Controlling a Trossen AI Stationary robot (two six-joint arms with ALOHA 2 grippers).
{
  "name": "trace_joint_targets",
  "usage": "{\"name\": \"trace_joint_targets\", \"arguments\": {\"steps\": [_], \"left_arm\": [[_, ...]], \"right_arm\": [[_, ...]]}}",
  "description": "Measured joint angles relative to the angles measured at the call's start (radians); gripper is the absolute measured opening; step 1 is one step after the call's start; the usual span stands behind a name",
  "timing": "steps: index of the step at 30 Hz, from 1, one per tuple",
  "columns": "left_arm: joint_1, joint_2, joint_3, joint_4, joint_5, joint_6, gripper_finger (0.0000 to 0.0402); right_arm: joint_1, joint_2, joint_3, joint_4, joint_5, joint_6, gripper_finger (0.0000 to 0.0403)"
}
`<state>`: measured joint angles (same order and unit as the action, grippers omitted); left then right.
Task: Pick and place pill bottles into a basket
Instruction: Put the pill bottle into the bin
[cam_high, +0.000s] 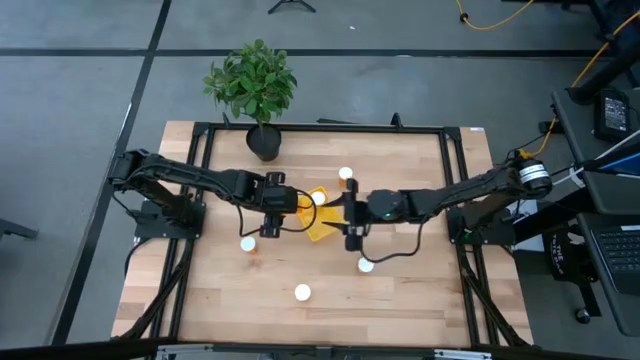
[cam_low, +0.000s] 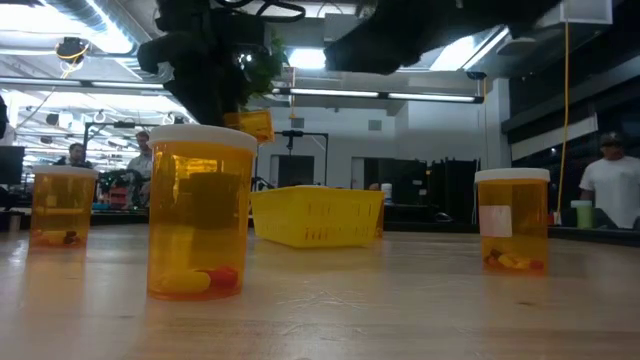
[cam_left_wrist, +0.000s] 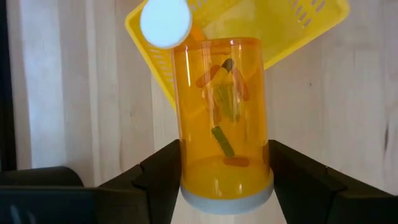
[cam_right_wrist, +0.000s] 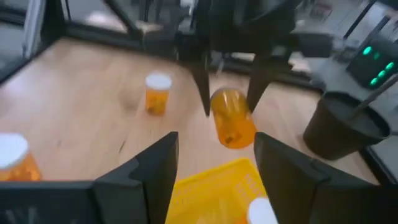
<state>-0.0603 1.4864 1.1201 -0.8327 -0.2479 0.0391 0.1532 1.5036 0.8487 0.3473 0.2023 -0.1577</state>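
Wooden table (cam_high: 420, 290) inside a black frame; potted plant (cam_high: 254, 85) at the far edge, left of centre. Two dark arms reaching in from left and right, meeting over the table's middle. Yellow basket (cam_high: 322, 228) at mid-table, tilted askew, one white-capped bottle (cam_left_wrist: 165, 23) lying inside. Left gripper (cam_left_wrist: 225, 180) just left of the basket, above the table, fingers clamped on either side of an orange pill bottle (cam_left_wrist: 222, 124) held on its side, cap toward the wrist, pills visible within. Right gripper (cam_right_wrist: 214, 163) just right of the basket, fingers spread apart, nothing between them, facing the left arm's held bottle. Loose bottles upright on the table: one far of the basket (cam_high: 346, 174), one near-left (cam_high: 248, 243), one near-right (cam_high: 366, 265), one nearest, near centre (cam_high: 302, 292). People in the room behind.
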Motion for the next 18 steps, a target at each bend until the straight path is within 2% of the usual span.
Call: {"name": "trace_joint_targets", "arguments": {"steps": [4,8,13,18], "left_arm": [[0.0,0.02,0.028,-0.005,-0.005,0.0,0.0216],[0.0,0.092,0.113,-0.054,-0.015,0.031,0.0216],[0.001,0.214,0.239,-0.211,-0.051,0.06,0.0216],[-0.012,0.302,0.329,-0.282,-0.084,0.095,0.0216]], "right_arm": [[0.0,-0.064,-0.114,0.098,0.0,0.031,0.0176],[0.0,-0.085,-0.217,0.219,0.001,0.072,0.013],[0.0,-0.115,-0.328,0.334,0.031,0.078,0.0074],[-0.001,-0.194,-0.454,0.496,0.065,0.079,0.0012]]}}
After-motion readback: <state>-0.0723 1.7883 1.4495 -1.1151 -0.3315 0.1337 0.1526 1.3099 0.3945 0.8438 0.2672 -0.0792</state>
